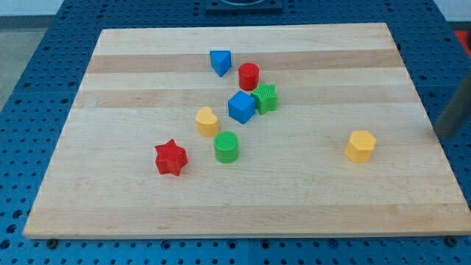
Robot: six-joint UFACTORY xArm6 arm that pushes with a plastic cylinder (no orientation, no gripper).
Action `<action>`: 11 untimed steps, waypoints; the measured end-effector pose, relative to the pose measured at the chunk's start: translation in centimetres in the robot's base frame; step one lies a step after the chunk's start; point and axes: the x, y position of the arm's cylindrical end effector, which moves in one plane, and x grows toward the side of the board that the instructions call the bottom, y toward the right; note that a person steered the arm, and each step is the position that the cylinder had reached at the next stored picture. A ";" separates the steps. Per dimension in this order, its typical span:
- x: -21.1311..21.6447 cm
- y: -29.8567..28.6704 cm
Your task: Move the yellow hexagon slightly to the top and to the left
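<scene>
— Starting big: what fills the view?

— One pale wooden board on a blue pegboard table. At the view's right edge a dark blurred rod slants in over the table, beside the board's right side. My tip can be made out — it's blurred, but it ends just past the board's right edge, over the blue table. It holds nothing; no block touches it.

— And the yellow hexagon?

— The yellow hexagon sits alone at the board's right, well apart from the others and nearest the rod.

— The rest?

— A cluster near the centre: blue cube touching a green block, red cylinder just above them, blue triangle top-left of that. Lower down, a yellow block, a green cylinder, and a red star furthest left.
</scene>
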 end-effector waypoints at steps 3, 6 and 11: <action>4.5 -9.5; 0.0 -11.8; -1.5 -19.1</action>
